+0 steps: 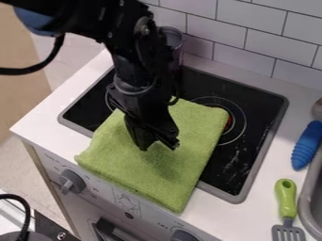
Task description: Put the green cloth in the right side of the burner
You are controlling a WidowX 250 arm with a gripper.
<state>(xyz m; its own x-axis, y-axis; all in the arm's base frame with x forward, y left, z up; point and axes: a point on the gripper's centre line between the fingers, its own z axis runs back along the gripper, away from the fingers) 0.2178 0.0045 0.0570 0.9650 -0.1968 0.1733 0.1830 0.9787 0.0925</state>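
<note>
White counter (245, 215), black stovetop (228, 167) — green cloth (170, 176) spans both, gripper (158, 144) over it.

Black arm angled in from the upper left, gripper (158, 145) hanging down.
The arm (85, 18) bends at the wrist (133, 77), which drops steeply, tilted slightly; below it the jaws point downward with their tips apart, though the exact width of the gap is hard to judge.

Tiny markings (50, 166) around stove knob (73, 181), panel drawing (126, 201), nothing legible
</note>
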